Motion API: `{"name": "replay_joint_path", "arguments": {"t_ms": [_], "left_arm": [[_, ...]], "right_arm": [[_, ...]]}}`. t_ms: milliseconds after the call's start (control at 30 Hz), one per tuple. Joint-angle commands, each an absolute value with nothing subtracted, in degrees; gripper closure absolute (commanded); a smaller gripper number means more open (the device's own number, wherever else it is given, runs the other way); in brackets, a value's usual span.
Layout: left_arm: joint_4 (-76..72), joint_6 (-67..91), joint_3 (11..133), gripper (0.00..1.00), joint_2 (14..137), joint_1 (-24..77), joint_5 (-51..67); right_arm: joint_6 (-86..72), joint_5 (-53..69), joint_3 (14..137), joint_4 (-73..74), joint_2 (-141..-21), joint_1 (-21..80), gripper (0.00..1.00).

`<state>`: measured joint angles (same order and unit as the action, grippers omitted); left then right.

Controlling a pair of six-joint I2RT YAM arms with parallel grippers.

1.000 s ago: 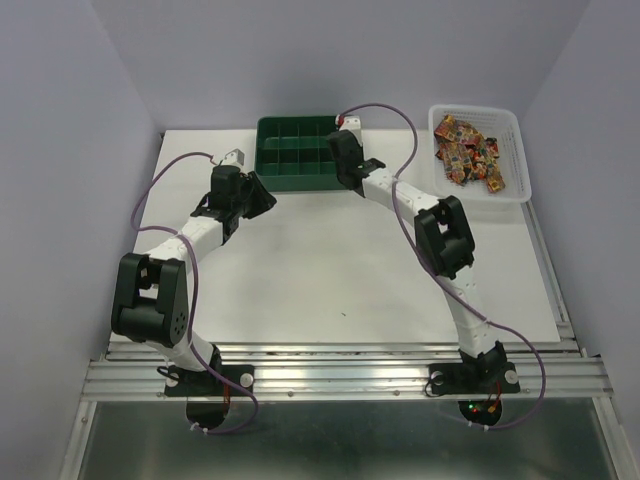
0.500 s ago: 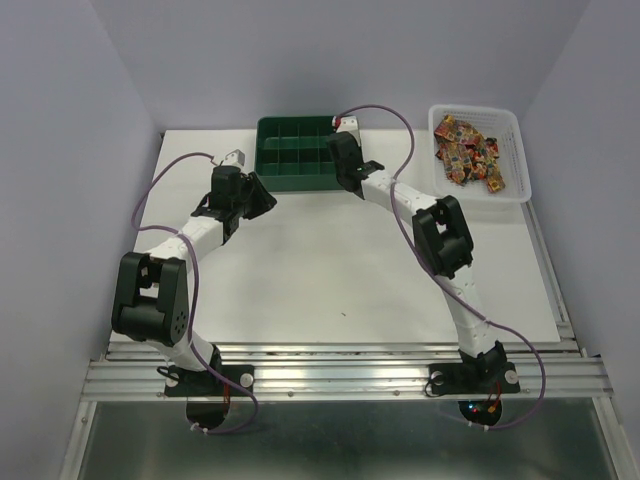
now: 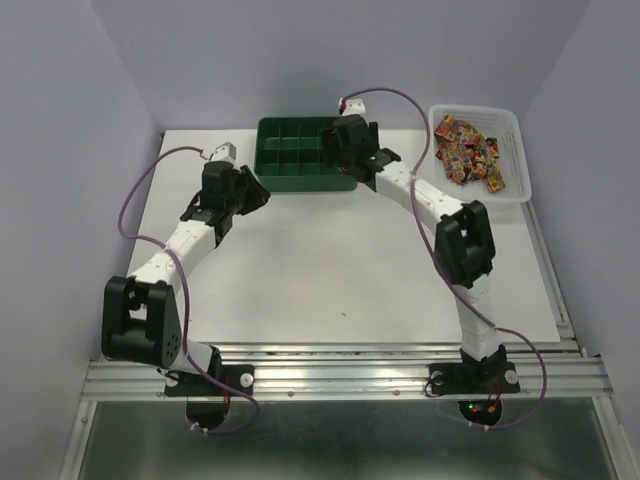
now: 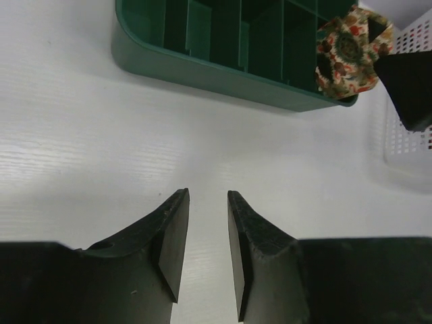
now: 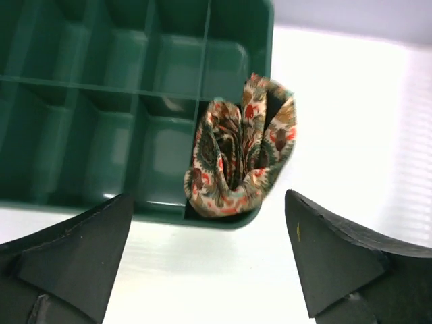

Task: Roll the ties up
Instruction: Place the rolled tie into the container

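**Entry: one rolled tie, in tray, right arm above**

Item. We list one rolled tie (image 5: 239,152), seated in the near right corner compartment of the green tray (image 3: 285,160). It stands proud of the rim, and its coiled end faces up toward the wrist.

Relation. The roll lies straight ahead of the right gripper (image 5: 207,202), in line with the gap between its fingers but touching neither. The jaws are spread wide and grip nothing. The left gripper (image 4: 207,199) hangs over the bare table (image 3: 330,260) off the tray's near left side, well apart from the roll. Its jaws are partly parted and hold nothing.

Stock. The loose ties (image 3: 468,152) lie heaped in the white basket (image 3: 515,180), to the right of the tray. We judge the right arm the nearer of the two for the next pick.

Material. The ties are soft woven cloth in red, green and cream paisley, and the roll is slack at its folds. The tray is hard, glossy green plastic with thin dividers. The basket is white perforated plastic, and the table is matt white.

Note. We think the loosely wound roll could spring open.
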<state>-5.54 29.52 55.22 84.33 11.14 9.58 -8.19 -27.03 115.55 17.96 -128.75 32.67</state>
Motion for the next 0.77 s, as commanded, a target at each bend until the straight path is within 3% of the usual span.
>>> {"name": "replay_joint_path", "arguments": {"t_ms": [0, 200, 300, 567, 733], "left_arm": [[-2.5, 28.0, 58.1, 0.58, 72.1, 10.8, 3.4], [4.8, 28.7, 55.6, 0.29, 58.8, 10.8, -7.9], [9.0, 30.0, 53.4, 0.03, 54.0, 10.7, -12.9], [9.6, 34.9, 45.2, 0.01, 43.8, 10.7, -14.9], [8.7, 35.8, 43.8, 0.01, 43.8, 10.7, -14.0]], "right_arm": [[-13.3, -26.7, 103.9, 10.5, -109.5, 33.0, 0.0], [-22.6, -37.3, 81.1, 7.8, -89.7, 32.9, 0.0], [-30.0, -42.1, 69.0, 12.2, -79.3, 32.9, 0.0], [-39.3, -42.4, 42.7, 16.9, -56.8, 32.9, 0.0], [-40.7, -42.8, 40.3, 18.9, -51.8, 32.9, 0.0]]}}
